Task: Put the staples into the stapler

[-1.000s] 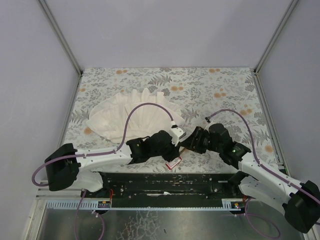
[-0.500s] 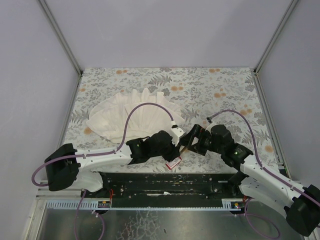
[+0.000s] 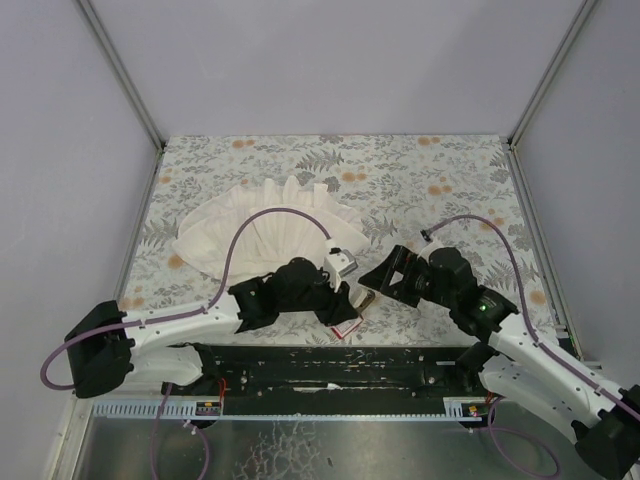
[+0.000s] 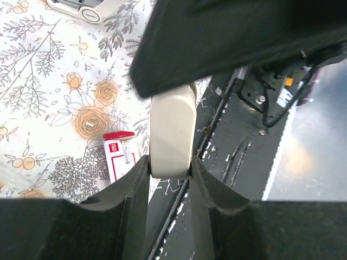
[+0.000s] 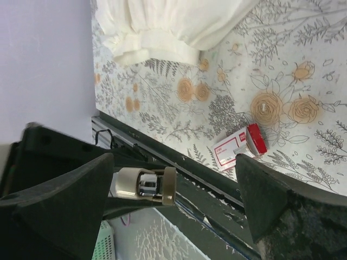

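Observation:
The stapler (image 4: pixel 172 135), a small cream body with metal parts inside (image 5: pixel 143 184), is clamped between the black fingers of my left gripper (image 4: pixel 169 168) above the table's near edge. In the top view the left gripper (image 3: pixel 335 293) is just left of my right gripper (image 3: pixel 378 280). The right gripper (image 5: pixel 174 160) stands wide open, touches nothing, and faces the stapler's end. The red box with the white label (image 3: pixel 347 328) lies on the floral table by the front edge (image 4: pixel 119 154) (image 5: pixel 241 145). I cannot make out the staples themselves.
A big white pleated cloth (image 3: pixel 270 225) (image 5: pixel 168 27) lies at the table's left middle. A black rail (image 3: pixel 330 365) runs along the near edge below the red box. Purple cables loop over both arms.
The right gripper has gone from half open to wide open and drawn back a little to the right. The left arm has shifted left, still holding the stapler.

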### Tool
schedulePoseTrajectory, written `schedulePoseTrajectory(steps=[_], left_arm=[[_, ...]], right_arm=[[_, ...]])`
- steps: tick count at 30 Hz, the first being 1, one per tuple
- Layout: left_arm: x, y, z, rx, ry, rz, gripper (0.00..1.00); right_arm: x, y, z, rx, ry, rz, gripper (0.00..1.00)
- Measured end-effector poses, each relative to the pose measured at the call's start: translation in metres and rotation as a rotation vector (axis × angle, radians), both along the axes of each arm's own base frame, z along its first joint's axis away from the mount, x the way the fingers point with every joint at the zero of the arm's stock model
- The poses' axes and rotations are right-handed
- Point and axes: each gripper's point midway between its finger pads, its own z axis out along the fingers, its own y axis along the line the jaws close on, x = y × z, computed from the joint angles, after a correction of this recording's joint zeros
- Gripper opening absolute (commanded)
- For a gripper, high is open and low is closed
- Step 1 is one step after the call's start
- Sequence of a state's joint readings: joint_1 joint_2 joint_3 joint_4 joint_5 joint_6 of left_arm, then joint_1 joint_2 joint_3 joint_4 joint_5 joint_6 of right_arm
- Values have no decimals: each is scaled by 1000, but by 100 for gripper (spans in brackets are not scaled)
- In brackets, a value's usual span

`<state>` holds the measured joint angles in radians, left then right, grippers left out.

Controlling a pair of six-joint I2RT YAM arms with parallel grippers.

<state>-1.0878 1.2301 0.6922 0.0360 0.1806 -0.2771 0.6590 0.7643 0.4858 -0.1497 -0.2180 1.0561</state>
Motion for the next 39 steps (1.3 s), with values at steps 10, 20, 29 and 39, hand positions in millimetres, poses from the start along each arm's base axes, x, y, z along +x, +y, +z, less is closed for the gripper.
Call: schedulePoseTrajectory(steps=[10, 20, 29, 39], left_arm=[[-13, 12, 37, -168, 130, -82, 0], [-6, 12, 39, -174, 152, -64, 0], [3, 8, 42, -168, 136, -32, 0], [6, 12, 35, -140, 136, -7, 0]], right_arm=[[9, -13, 66, -7, -175, -35, 99], [-2, 8, 56, 41, -55, 59, 99], [-6, 27, 52, 80, 3, 122, 56], [-14, 33, 38, 0, 36, 149, 96]])
